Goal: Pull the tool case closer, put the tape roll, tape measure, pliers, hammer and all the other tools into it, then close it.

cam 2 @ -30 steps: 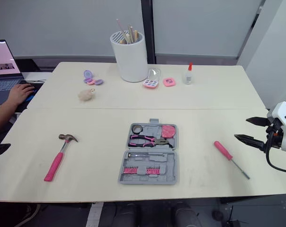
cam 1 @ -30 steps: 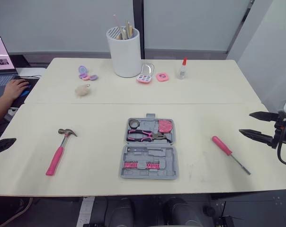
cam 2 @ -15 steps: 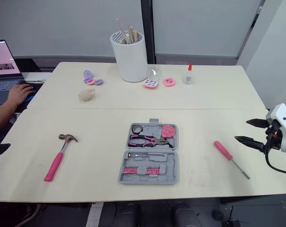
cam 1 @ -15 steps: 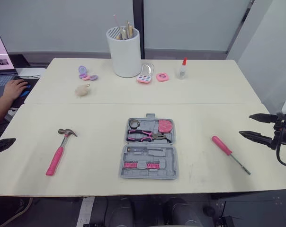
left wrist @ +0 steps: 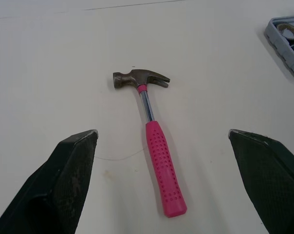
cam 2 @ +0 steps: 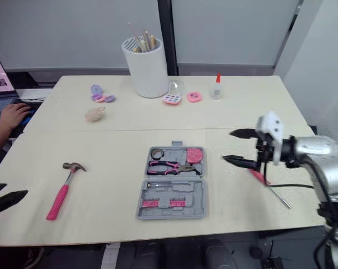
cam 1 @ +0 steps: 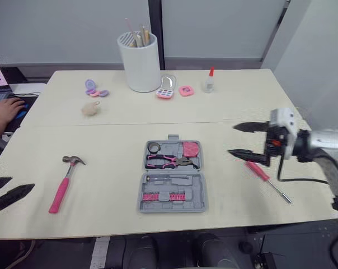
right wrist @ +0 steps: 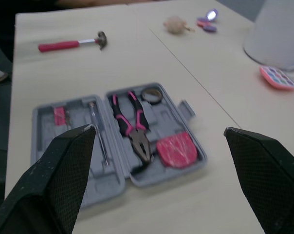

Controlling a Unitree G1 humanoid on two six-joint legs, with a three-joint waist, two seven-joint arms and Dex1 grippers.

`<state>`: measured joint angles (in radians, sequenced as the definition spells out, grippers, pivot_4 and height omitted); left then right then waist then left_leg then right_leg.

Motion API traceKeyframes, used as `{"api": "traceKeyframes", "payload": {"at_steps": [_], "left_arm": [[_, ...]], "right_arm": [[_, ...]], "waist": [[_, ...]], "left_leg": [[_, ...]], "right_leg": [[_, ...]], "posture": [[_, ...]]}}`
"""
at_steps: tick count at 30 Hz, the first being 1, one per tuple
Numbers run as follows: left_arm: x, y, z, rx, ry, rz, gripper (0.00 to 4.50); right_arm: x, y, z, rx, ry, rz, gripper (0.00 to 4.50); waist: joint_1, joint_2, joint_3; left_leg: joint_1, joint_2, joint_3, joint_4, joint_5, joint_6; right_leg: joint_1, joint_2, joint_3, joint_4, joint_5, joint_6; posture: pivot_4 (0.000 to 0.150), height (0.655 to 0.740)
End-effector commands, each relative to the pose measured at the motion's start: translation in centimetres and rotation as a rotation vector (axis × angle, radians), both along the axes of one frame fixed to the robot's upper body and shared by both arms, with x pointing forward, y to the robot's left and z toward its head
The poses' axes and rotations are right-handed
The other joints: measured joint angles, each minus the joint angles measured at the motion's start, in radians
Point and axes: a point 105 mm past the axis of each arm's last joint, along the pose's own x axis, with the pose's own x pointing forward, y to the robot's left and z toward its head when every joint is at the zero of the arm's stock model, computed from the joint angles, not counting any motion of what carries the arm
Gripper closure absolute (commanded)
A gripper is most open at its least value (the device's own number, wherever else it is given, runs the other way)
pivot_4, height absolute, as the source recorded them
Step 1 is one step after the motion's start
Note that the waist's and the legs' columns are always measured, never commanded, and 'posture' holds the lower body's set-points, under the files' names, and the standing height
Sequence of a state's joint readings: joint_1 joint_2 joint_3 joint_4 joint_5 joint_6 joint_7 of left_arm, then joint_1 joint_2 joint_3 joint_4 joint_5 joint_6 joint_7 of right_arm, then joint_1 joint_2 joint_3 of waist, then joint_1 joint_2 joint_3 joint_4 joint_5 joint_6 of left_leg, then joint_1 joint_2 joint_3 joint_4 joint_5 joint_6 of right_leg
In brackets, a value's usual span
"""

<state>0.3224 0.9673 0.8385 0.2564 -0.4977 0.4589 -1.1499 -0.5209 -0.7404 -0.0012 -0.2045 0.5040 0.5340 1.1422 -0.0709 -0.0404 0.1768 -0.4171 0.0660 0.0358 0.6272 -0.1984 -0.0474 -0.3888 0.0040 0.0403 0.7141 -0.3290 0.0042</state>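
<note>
Nearest, at the front left corner of the surface (cam 1: pixel 102 218), the left jaws stand spread, holding nothing, with the pink-handled hammer (left wrist: pixel 161 165) lying apart from them, just ahead. The tool case (cam 1: pixel 173 209) lies open and flat in the middle, its near half close to the front edge. Dragging it further this way risks tipping that half over the edge, so there is little room for pulling.

To the right, the pink screwdriver (cam 1: pixel 259 172) lies loose, angled toward the front right corner. The right jaws hang spread and empty above the surface, between the case and the screwdriver. That arm's black cable (cam 1: pixel 279 171) dangles over the screwdriver. A careless sweep could snag it or roll it off the right side, which is near.

In the far half of the case sit the tape roll (cam 1: pixel 154 148), the pliers (cam 1: pixel 168 162) and the tape measure (cam 1: pixel 190 149).

Open room lies either side of the case. Well beyond stand a white cup (cam 1: pixel 139 61) and a glue bottle (cam 1: pixel 208 84), and a person's hand (cam 1: pixel 5 109) rests at the far left.
</note>
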Motion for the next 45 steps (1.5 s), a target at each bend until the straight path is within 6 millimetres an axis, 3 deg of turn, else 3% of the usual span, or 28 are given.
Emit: {"api": "traceKeyframes", "payload": {"at_steps": [1,6,12,15,20,22,27,35,45], "left_arm": [[-1.7,-0.8,0.7,0.006,-0.035,0.039,0.03],[-4.7,-2.3,-1.1,-0.019,0.006,0.094,0.03],[-5.5,-3.9,-1.9,-0.024,0.016,0.113,0.03],[-4.1,-4.3,-1.6,-0.026,-0.018,0.108,0.03],[1.0,-4.2,-1.0,-0.003,-0.130,0.159,0.03],[3.5,-4.2,-1.6,0.016,-0.146,0.184,0.03],[7.6,-4.4,-3.3,0.041,-0.147,0.210,0.03],[11.3,-4.5,-6.7,0.076,-0.079,0.215,0.03],[13.6,-4.3,-7.9,0.072,-0.069,0.190,0.03]], "right_arm": [[-1.2,3.7,2.6,0.066,-0.069,0.146,0.00],[-2.2,6.7,3.9,0.128,-0.075,0.275,0.00],[-2.4,7.3,3.4,0.122,-0.069,0.294,0.00],[-2.4,7.3,3.4,0.118,-0.071,0.293,0.00],[-2.3,7.0,3.4,0.110,-0.080,0.266,0.00],[-2.2,6.8,3.3,0.111,-0.074,0.246,0.00],[-2.0,6.4,3.3,0.102,-0.081,0.206,0.00],[-2.0,5.4,3.6,0.074,-0.096,0.149,0.00],[-2.3,4.8,3.7,0.057,-0.107,0.115,0.00]], "waist": [[0.001,0.000,0.000],[0.017,-0.003,-0.002],[0.039,-0.006,-0.004],[0.040,-0.006,-0.004],[0.043,-0.006,-0.004],[0.043,-0.006,-0.004],[0.034,-0.008,-0.005],[0.035,-0.007,-0.004],[0.040,-0.007,-0.004]], "left_leg": [[0.000,-0.001,0.000,0.000,0.000,0.000],[0.000,-0.002,0.000,0.000,0.000,0.000],[0.000,-0.002,-0.002,0.001,0.000,0.000],[0.000,-0.002,-0.002,0.001,0.000,0.000],[0.000,-0.003,-0.002,0.001,0.000,0.000],[0.000,-0.003,-0.002,0.001,0.000,0.000],[-0.001,-0.003,0.000,0.001,0.000,0.000],[0.000,-0.002,-0.001,0.001,0.000,0.000],[-0.001,-0.003,-0.002,0.001,0.000,0.000]], "right_leg": [[0.000,-0.001,0.000,0.000,0.000,0.000],[0.000,-0.003,-0.001,-0.001,0.000,0.000],[0.001,-0.003,-0.002,-0.001,0.000,0.000],[0.001,-0.003,-0.003,-0.001,-0.001,-0.001],[0.002,-0.003,-0.002,-0.001,0.000,-0.001],[0.002,-0.002,-0.003,-0.001,0.000,-0.001],[0.001,-0.002,-0.001,-0.001,0.000,0.000],[0.001,-0.001,-0.002,-0.001,0.000,0.000],[0.001,-0.002,-0.003,-0.001,0.000,0.000]], "posture": [[0.150,0.7400],[0.150,0.7400],[0.150,0.7400],[0.150,0.7400],[0.150,0.7400],[0.150,0.7400],[0.150,0.7400],[0.150,0.7400],[0.150,0.7400]]}}
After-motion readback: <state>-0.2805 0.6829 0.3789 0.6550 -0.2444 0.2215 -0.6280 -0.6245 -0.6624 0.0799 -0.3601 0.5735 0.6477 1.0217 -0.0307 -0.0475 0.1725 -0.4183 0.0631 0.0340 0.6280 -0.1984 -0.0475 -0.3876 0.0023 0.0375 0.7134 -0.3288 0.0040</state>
